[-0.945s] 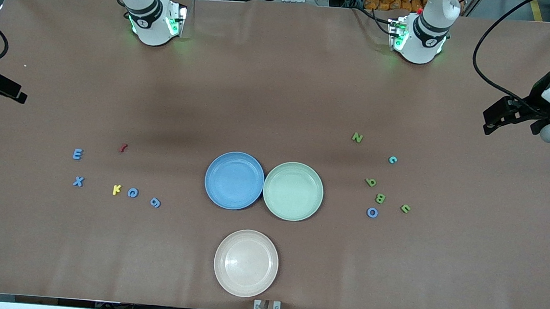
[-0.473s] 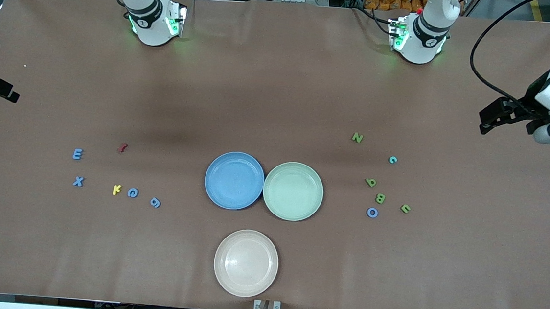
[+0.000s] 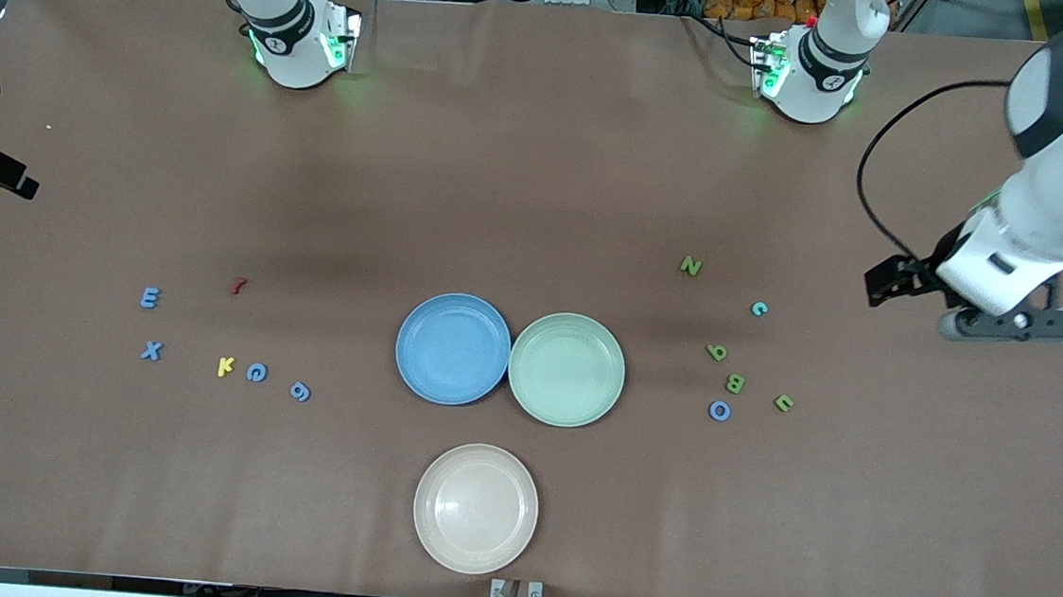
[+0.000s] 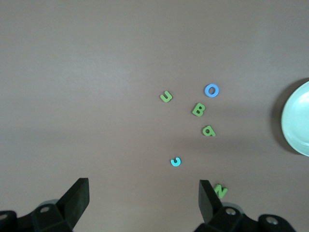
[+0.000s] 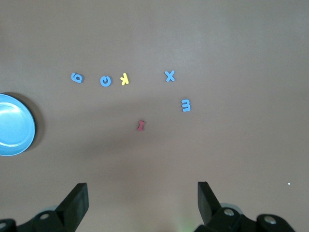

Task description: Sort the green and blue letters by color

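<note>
Swung the left pincer [image 3: 1013, 322] inward, open and empty, over bare table [image 3: 541, 176] near the green letters [image 3: 735, 383] (all still scattered, none plated). Kept the right pincer [image 5: 142, 200] waiting, open, above the blue letters [image 3: 149, 298].

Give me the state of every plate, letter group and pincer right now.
Blue plate: empty, touching the green plate.
Green plate: empty.
Beige plate: empty, apart from the others.
Blue letters: flat on the table, unsorted.
Green letters: flat on the table, unsorted.
Left pincer: open, holding nothing, over bare table by the green letters.
Right pincer: open, holding nothing.
</note>
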Robot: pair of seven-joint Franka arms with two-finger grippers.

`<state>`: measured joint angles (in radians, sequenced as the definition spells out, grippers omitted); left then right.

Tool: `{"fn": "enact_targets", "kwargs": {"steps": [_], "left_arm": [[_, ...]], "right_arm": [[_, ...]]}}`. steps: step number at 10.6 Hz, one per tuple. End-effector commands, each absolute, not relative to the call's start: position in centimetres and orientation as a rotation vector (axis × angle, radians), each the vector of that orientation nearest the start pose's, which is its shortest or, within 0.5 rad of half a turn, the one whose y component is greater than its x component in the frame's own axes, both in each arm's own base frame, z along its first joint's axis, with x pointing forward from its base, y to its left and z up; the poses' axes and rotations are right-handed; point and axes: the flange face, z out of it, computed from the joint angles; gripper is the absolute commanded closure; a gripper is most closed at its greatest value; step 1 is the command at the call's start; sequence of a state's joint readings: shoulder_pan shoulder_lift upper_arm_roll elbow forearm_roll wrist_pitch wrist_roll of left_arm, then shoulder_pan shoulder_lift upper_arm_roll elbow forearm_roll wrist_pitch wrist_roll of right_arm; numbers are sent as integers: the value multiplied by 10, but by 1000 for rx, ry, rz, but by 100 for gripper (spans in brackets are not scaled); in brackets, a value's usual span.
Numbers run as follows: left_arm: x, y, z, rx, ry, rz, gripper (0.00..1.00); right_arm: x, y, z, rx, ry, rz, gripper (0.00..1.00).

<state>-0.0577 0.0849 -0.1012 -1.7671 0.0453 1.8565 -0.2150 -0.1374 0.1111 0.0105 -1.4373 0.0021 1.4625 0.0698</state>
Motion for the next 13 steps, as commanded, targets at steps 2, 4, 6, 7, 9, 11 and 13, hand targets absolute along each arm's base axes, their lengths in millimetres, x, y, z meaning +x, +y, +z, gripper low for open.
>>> {"fn": "enact_targets", "kwargs": {"steps": [2,4,6,7,9,11,13], "left_arm": [[586,-85,375,-3134,-49,6,0],[604,-84,314,-3148,-73,-18,0],[635,-73,268,-3156,-237,-36,0],[651,-64,250,-3143,-352,-29,0],[658,-68,240,-3116,-560,-18,0],[656,-89,222,-3073,-639,6,5],[658,-90,212,-3045,-694,10,14]], "right_arm": [[586,-100,566,-3116,386,111,0],[584,-120,519,-3109,423,113,0],[578,-149,457,-3108,484,11,0],[575,-154,424,-3115,462,-37,0],[573,-170,361,-3131,372,-77,0],[575,-182,302,-3137,328,-87,0],[574,-185,245,-3161,184,-183,0]]}}
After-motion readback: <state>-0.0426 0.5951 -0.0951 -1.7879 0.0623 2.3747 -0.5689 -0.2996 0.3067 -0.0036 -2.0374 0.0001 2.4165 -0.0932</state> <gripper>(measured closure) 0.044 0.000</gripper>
